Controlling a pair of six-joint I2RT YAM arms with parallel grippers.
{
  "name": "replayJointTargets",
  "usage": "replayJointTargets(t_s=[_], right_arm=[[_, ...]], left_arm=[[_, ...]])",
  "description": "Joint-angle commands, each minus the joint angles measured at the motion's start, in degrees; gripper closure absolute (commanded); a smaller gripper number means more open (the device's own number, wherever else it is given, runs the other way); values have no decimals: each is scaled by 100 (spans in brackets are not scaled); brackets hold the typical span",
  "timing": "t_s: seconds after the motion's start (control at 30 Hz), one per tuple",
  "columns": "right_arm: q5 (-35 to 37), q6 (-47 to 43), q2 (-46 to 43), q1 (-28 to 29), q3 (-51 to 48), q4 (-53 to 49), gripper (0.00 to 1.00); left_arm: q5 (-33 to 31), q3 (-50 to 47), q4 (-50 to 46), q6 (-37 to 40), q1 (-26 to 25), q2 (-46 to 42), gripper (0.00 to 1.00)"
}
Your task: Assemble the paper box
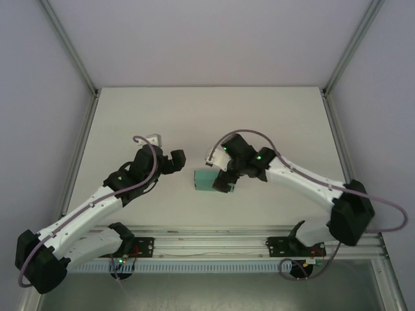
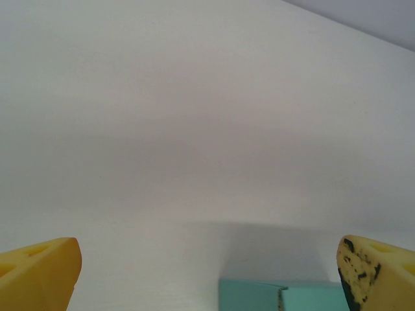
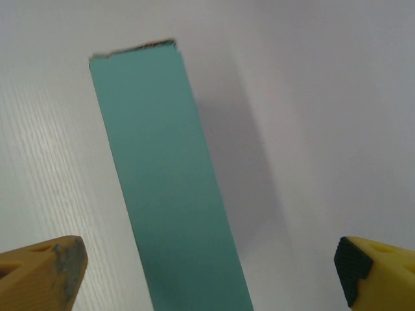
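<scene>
Teal-green thin paper forms the long rectangular paper box (image 1: 207, 179). It lies on the white tabletop (image 1: 259, 116) about midway between the left and right edges, somewhat closer to the near edge than to the far one.

Right pincer (image 1: 224, 181): spread wide and holding nothing. It is positioned over the box with one yellow finger (image 3: 39, 272) to each side, neither touching it.

Left pincer (image 1: 174, 161): also spread wide and empty. It sits near the box, on the side toward the tabletop's left edge.

Note the following hazards.

1. Skew. In the right wrist view the box runs at a slant across the line between the fingers. If you close from this pose, one finger will probably meet the box first and spin or push it, since light paper slides easily on a smooth surface.
2. Crushing. The walls are thin. A full squeeze across the broad face would likely dent or flatten the box.
3. Open end. The far end shows a rough raw edge; whether it is tucked shut cannot be told. A careless nudge could spring a flap.
4. Crowding. Both pincers sit near the box and near each other. Move one at a time to avoid a knock.
</scene>
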Motion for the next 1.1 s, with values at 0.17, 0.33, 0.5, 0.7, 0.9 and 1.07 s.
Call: replayJointTargets(t_s=[0.17,0.33,0.5,0.7,0.9,1.07], right_arm=[[485,-844,833,180,648,-1057,18],[1053,-708,993,345,575,-843,28],[2123,-692,970,526,398,-127,39],[2986,-1090,767,627,-32,1098,51],[3794,-1623,953,639,-493,2307,53],[4511,-1901,1289,725,-693,2890,52]], left_arm=[[-230,-353,-469,-160,102,-178,0],[-312,-410,-458,-148,118,-322,0],[-355,-421,-450,-125,129,-436,0],[-468,-476,-546,-143,129,-508,0],[-531,-559,-593,-160,137,-649,0],[-584,-612,-625,-187,144,-734,0]])
